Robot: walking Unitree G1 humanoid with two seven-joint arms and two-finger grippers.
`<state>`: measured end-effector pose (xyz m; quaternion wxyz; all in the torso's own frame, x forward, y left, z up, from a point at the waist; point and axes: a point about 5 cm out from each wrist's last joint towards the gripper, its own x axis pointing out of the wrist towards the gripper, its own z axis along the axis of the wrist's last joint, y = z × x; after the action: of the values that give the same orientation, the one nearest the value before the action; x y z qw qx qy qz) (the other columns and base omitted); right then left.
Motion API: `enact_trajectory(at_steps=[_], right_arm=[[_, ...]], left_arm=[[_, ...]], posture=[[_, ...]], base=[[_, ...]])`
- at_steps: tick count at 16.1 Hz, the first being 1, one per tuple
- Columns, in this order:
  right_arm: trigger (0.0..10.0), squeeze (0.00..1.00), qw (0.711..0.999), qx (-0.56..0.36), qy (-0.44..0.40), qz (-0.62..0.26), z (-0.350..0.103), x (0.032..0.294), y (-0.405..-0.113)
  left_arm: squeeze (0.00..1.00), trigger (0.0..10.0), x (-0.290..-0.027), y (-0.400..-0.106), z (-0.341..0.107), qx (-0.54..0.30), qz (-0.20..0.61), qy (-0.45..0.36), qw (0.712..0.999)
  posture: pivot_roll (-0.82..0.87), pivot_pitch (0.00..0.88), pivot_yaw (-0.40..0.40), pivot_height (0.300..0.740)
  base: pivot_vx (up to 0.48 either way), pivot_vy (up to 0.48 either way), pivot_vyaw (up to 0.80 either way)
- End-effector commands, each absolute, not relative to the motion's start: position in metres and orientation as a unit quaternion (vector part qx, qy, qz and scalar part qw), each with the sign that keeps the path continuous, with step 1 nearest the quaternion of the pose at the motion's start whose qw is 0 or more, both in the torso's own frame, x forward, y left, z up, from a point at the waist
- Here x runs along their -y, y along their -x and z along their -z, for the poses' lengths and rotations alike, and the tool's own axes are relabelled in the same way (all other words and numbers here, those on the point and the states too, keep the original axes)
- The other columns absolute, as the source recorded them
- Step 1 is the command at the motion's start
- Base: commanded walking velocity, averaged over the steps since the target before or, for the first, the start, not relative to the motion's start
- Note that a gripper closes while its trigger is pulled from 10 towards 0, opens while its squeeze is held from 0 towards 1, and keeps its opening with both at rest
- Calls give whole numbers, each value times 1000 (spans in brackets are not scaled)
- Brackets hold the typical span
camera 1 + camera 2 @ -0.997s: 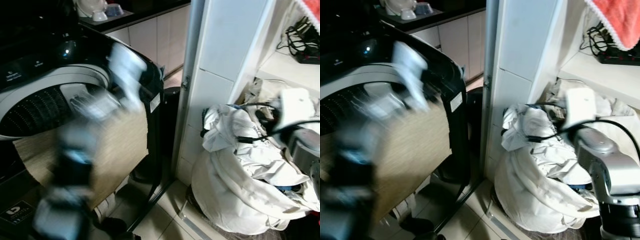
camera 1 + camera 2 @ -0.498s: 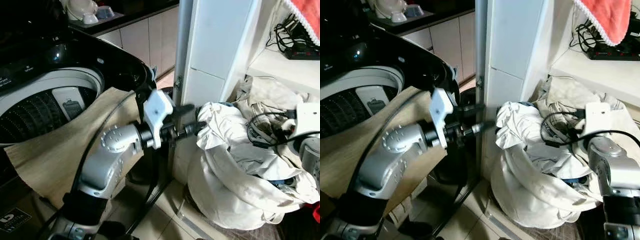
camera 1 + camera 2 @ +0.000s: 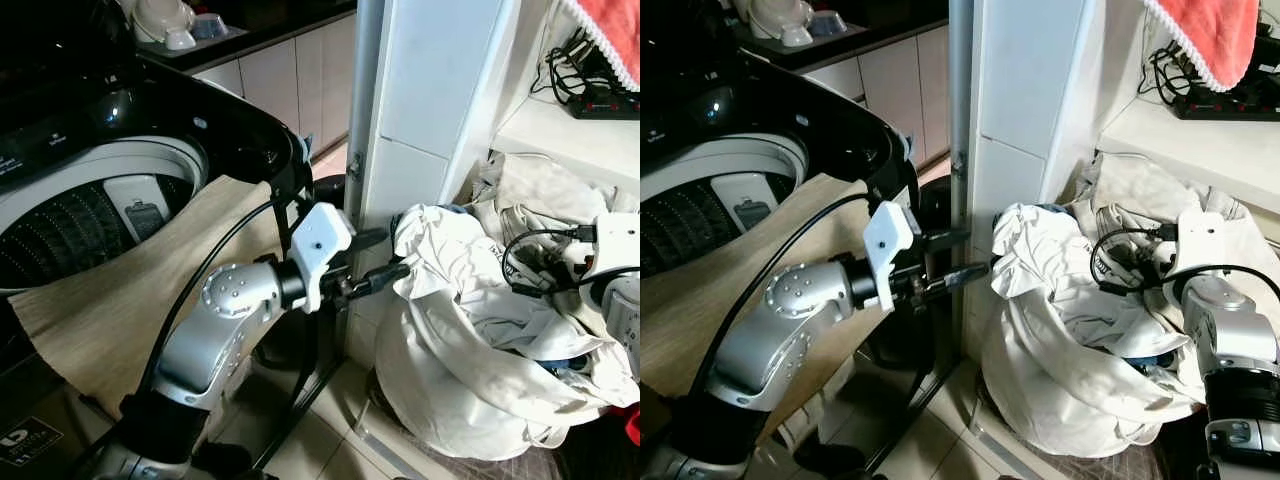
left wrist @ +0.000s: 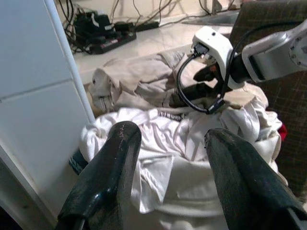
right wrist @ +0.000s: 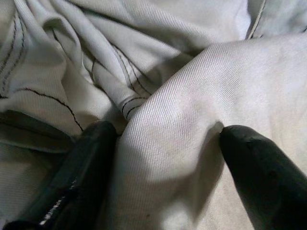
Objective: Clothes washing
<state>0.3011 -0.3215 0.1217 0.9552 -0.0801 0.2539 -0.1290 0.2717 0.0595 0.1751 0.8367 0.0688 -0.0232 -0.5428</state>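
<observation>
The heaped pile of crumpled white and cream clothes sits low at the robot's right, bulging out of a white laundry bag on a brown woven surface, against the white pillar. The left claw reaches across from the left with its two black fingers spread; its tips lie just at the near edge of the pile, at a rumpled white fold, and whether they touch it cannot be told. In the left wrist view those fingers stand apart with the white cloth between and beyond them.

The right claw is down in the top of the pile, its fingers spread on either side of a raised ridge of cream twill; the cloth bulges between them, but it is not pinched. From the head, the right arm's white wrist lies on the clothes with black cable looped beside it.

The clothes are wrinkled, mostly white below and beige above, some with dark stitched seams.

To the left stands a black top-loading washing machine with its grey drum open, and a tan woven cloth hangs over its front edge.
</observation>
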Motion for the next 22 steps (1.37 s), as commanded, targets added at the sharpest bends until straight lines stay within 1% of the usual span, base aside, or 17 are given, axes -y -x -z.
enact_trajectory(at_steps=[1,2,14,15,16,18,19,21,22], right_arm=[[745,0,951,-269,85,130,-118,325,-300],[0,0,950,-272,84,129,-117,325,-300],[0,0,953,-267,71,121,-113,322,-304],[0,0,954,-266,71,121,-114,322,-305],[0,0,954,-265,71,121,-114,322,-305],[0,0,954,-264,72,121,-114,322,-304],[0,0,955,-262,71,120,-115,322,-304],[0,0,957,-255,70,121,-117,322,-302],[0,0,958,-249,69,122,-118,323,-301]], left_arm=[[0,10000,-59,-268,-179,31,551,-74,831],[0,10000,-59,-268,-179,30,554,-71,829],[0,10000,-59,-269,-179,34,557,-80,826],[0,10000,-60,-273,-181,49,528,-67,845],[0,10000,-60,-275,-181,49,519,-60,851],[0,10000,-60,-278,-184,61,502,-50,861],[0,10000,-60,-280,-183,61,501,-61,861],[0,10000,-63,-283,-182,71,475,-66,875],[0,10000,-62,-282,-180,63,484,-67,870]], posture=[[-165,0,42,740],[-166,0,41,740],[-163,0,46,740],[-162,0,46,740],[-162,0,46,740],[-162,0,45,740],[-162,0,45,740],[-166,0,46,740],[-166,0,46,740]], base=[[0,0,0],[0,0,0],[0,0,0],[0,0,0],[0,0,0],[0,0,0],[0,0,0],[0,0,0],[0,0,0]])
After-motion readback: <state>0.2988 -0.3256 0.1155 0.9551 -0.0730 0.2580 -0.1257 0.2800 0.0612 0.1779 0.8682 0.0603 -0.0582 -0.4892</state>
